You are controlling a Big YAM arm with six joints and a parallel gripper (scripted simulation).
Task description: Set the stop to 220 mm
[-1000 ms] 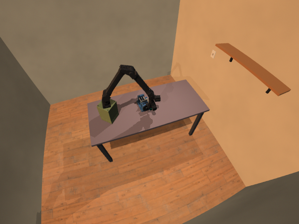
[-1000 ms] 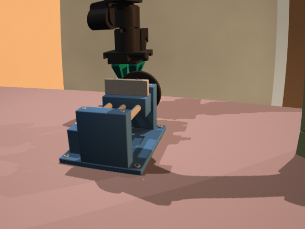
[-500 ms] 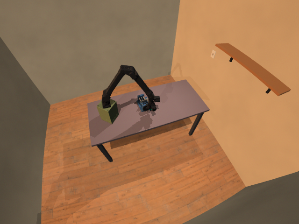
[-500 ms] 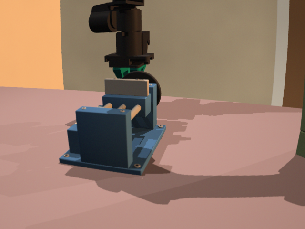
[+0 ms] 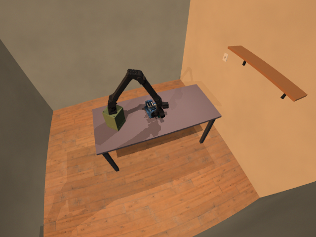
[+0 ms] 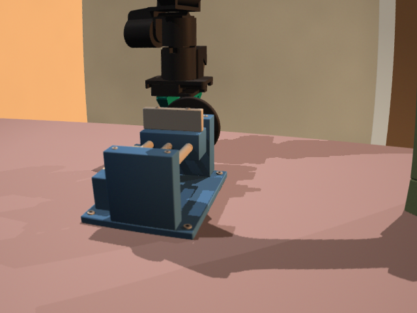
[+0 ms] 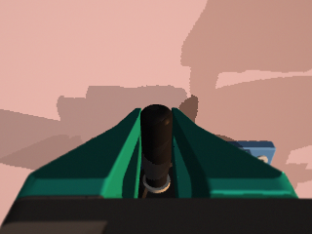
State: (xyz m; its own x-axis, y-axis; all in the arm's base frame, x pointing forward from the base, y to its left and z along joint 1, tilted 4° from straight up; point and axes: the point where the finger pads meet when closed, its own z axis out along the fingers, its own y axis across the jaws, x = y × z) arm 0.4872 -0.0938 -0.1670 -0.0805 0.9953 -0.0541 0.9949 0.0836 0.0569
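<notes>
Jaws: green fingers of the gripper (image 7: 156, 146) clamped on the black crank handle (image 7: 156, 141) of the handwheel (image 6: 209, 114); the handle stands between them, a pale ring at its foot, its rounded tip reaching just past the fingertips.

Item, left to right in the exterior view:
- Blue end block (image 6: 141, 185), tall and square, screws at its top corners, on a flat blue base plate (image 6: 202, 215) with brass screws at the corners.
- Three tan rods (image 6: 185, 151) running from the block back to a blue carriage (image 6: 171, 137).
- Grey stop plate (image 6: 172, 118), upright, on top of the carriage, tan at its right end.
- Black handwheel, a disc at the far end of the fixture, mostly hidden behind the stop plate and rear upright; the gripper comes down on it from above.

Location: fixture stands on the mauve bench (image 5: 188, 101) near the middle, nearer the back edge than the front. Olive pedestal (image 5: 114, 118) carrying the arm (image 5: 135, 75) sits toward the left end.

Scale reading: cannot tell.
</notes>
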